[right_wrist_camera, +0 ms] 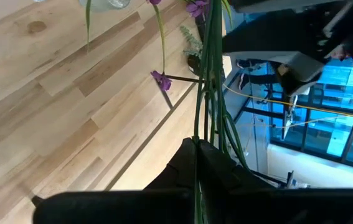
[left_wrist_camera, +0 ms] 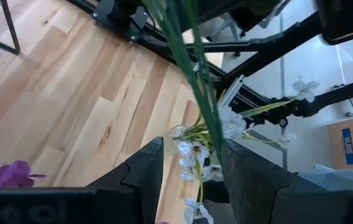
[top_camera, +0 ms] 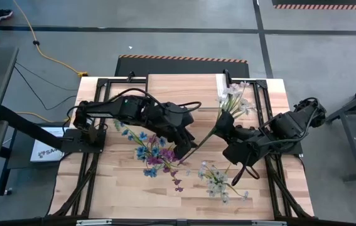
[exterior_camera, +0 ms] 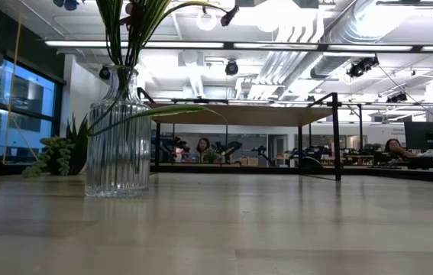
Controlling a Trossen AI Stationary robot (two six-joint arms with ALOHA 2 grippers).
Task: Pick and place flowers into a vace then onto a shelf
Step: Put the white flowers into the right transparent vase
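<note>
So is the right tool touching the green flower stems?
Touching. In the right wrist view the right tool has its dark fingers pressed together on the bundle of green stems, which run straight out from between them.

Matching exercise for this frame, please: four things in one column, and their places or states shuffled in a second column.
Things:
1. glass vase
2. right gripper
3. shelf
4. potted plant

Places or states:
a. shut on a bundle of green stems
b. light plank top raised on thin black legs, farther back on the table
c. upright on the table, with stems standing in it
d. small, green and spiky, standing beside the vase in the low view

Pairs: 1-c, 2-a, 3-b, 4-d
</note>
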